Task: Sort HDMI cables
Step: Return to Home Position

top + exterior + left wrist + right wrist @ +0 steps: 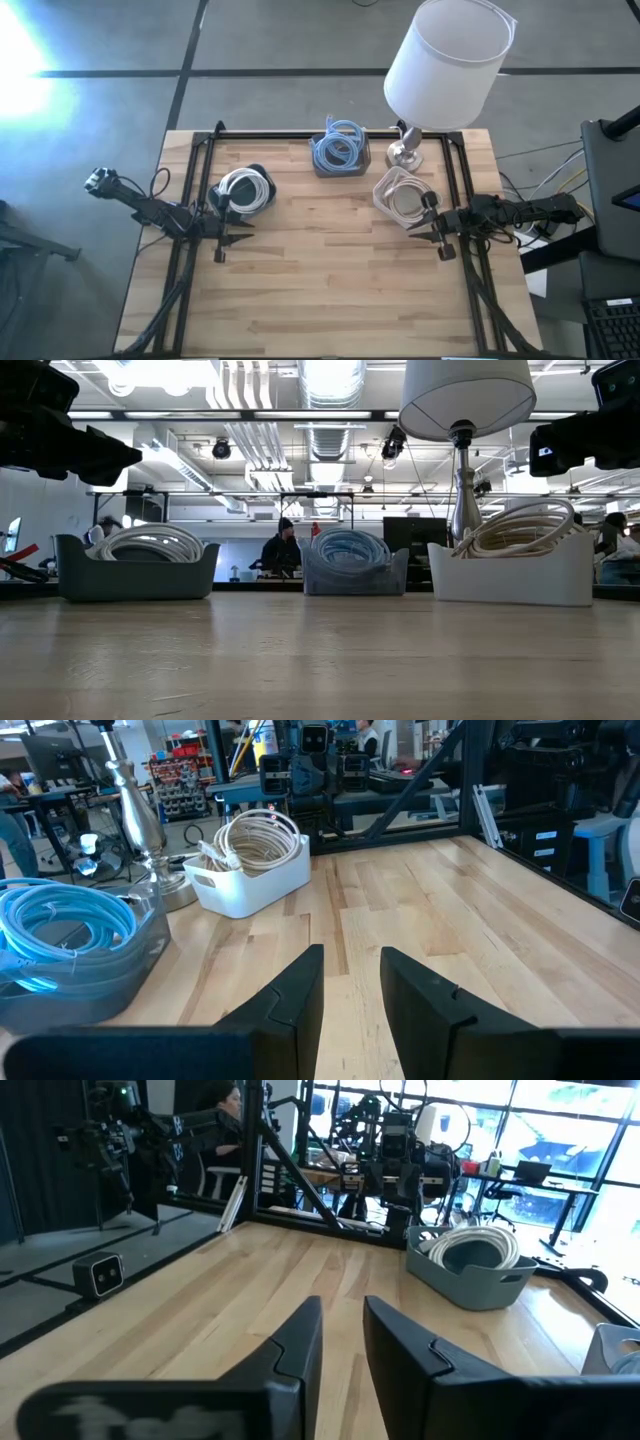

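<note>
Three bins on the table each hold coiled cables. White coils (246, 188) fill a dark grey bin (135, 572) on the left. Light blue coils (340, 150) sit in a grey bin (352, 574) at the far middle. Beige coils (404, 196) lie in a white bin (510, 575) on the right. My left gripper (351, 955) hovers near the grey bin's near side, empty, its fingers a narrow gap apart. My right gripper (342, 1305) hovers by the white bin's near right corner, empty, with the same narrow gap.
A lamp with a white shade (445, 55) stands on its metal base (404, 152) at the far right, next to the white bin. Black frame rails (190, 200) run along the table's left, right and far sides. Bare wood (330, 280) spans the near half.
</note>
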